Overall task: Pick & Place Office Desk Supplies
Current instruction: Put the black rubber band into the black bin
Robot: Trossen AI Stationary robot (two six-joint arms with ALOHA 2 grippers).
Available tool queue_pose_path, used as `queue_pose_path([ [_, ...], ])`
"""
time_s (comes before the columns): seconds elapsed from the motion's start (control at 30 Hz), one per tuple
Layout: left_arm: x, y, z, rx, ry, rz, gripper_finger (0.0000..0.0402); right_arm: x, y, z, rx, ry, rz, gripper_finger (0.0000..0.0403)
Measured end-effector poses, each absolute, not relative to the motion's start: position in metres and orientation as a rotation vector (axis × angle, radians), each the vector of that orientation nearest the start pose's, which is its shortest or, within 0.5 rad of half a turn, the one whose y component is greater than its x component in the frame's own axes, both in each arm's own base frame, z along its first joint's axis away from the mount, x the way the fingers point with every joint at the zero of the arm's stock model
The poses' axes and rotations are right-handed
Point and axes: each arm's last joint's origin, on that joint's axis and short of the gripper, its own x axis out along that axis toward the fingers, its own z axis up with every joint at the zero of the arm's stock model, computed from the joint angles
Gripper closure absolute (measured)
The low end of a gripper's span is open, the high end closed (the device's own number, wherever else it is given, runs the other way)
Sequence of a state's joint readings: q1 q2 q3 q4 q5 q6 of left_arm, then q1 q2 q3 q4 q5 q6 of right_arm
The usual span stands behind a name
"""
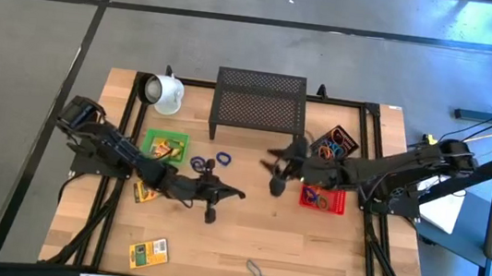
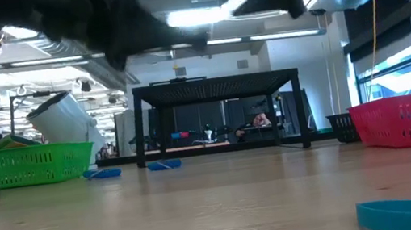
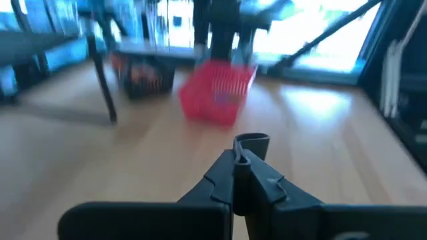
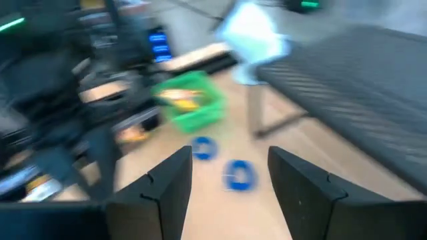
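Note:
My left gripper point(image 1: 236, 193) point(image 3: 243, 161) hovers over the middle of the table, shut on a thin grey rubber-band loop point(image 3: 252, 141). My right gripper point(image 1: 275, 171) point(image 4: 230, 163) stands open in the air just in front of the black mesh rack point(image 1: 259, 102), with nothing between its fingers. Two blue rubber bands point(image 1: 199, 162) point(image 1: 224, 159) lie flat on the wood between the green basket point(image 1: 164, 145) and the grippers. Another band point(image 1: 255, 271) lies near the front edge. One crayon box point(image 1: 148, 253) lies at the front left. A second point(image 1: 144, 191) is partly under my left arm. My left gripper pinches the grey band between its two fingertips. A small bend of the loop point(image 3: 253, 139) stands out past the tips, and the fingers hide the other parts of the band. The fingers lie nearly level and point toward the table's right side, with the band clear of the wood.
A red basket point(image 1: 322, 200) and a black basket point(image 1: 336, 144) holding bands stand at the right, under my right arm. A white mug point(image 1: 166, 92) lies tipped at the far left. Bare wood shows across the near half of the table.

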State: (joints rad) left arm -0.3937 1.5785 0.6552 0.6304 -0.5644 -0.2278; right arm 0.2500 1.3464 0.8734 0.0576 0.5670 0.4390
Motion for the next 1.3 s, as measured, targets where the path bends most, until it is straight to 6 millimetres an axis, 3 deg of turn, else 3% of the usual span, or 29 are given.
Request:
queue_pose_path([
  [0.27,0.281,-0.120,0.221,0.110,-0.052,0.189,0.0394,0.313,0.089,0.257,0.007,0.203,0.120,0.0204],
  [0.4,0.274,-0.130,0.235,0.192,-0.167,0.175,0.0394,0.321,0.098,0.245,-0.142,0.187,0.247,0.0204],
  [0.6,0.269,-0.136,0.243,0.233,-0.231,0.171,0.0394,0.327,0.102,0.243,-0.262,0.095,0.257,0.0204],
  [0.87,0.269,-0.136,0.242,0.233,-0.223,0.169,0.0393,0.329,0.100,0.258,-0.240,-0.057,0.167,0.0204],
  [1.3,0.267,-0.140,0.240,0.237,-0.203,0.186,0.0393,0.329,0.099,0.260,-0.235,-0.071,0.134,0.0204],
])
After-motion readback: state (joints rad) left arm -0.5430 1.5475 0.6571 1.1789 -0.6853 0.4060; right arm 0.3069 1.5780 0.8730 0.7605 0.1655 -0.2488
